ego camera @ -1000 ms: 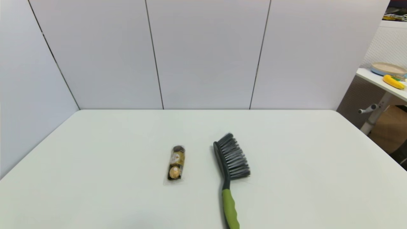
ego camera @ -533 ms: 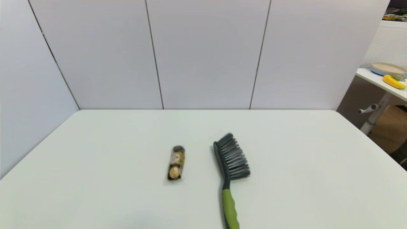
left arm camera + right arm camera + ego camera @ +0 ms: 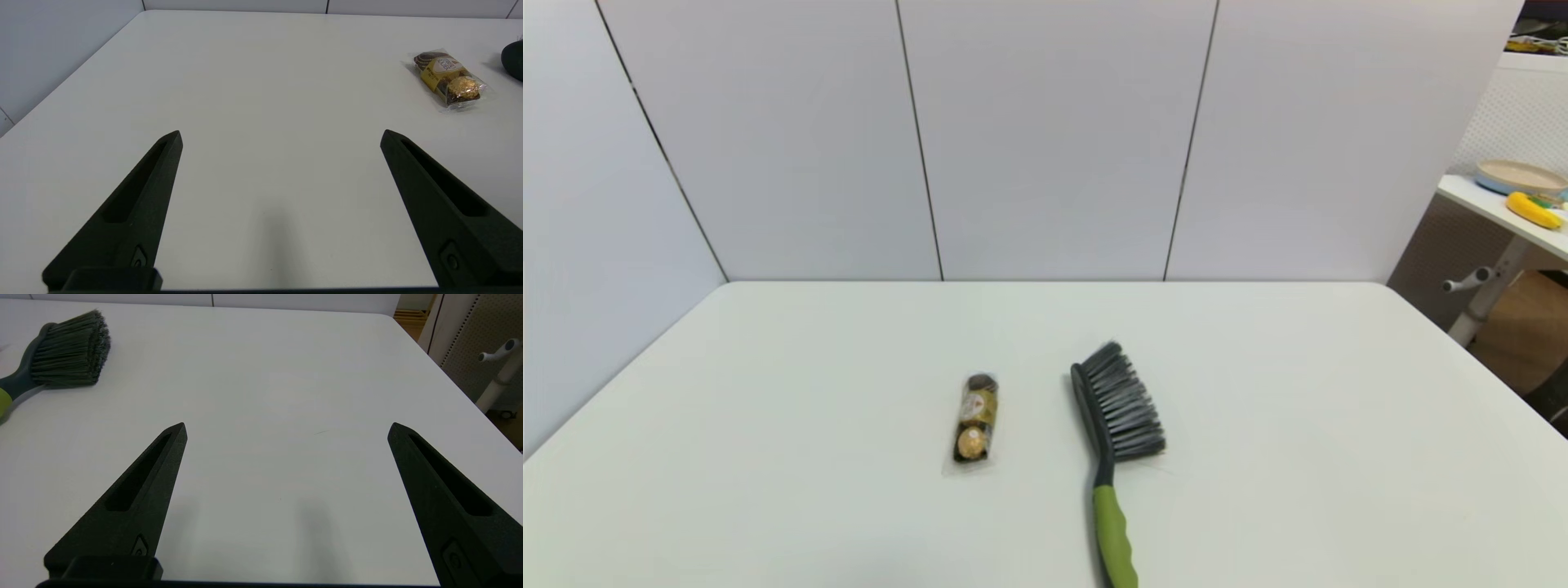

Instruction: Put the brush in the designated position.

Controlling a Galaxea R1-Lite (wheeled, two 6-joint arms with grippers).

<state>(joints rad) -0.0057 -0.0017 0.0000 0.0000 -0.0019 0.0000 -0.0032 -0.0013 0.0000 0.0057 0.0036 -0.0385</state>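
Head view—brush (image 3: 1116, 441) lies untouched; left gripper (image 3: 281, 136), right gripper (image 3: 287, 429) gape wide.

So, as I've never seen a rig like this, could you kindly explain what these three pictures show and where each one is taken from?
It is a two-armed robot at a white table. The wide picture comes from a camera on its head, looking down at the table; neither arm shows there. On the table lie a brush, green handle toward the robot, and to its left, apart from it, a small pack of chocolates. The other two pictures come from cameras on the wrists. The black prongs are fingers: the left gripper hangs open over bare table, the pack farther off; the right gripper is open too, with the brush off to one side. Nothing is held.
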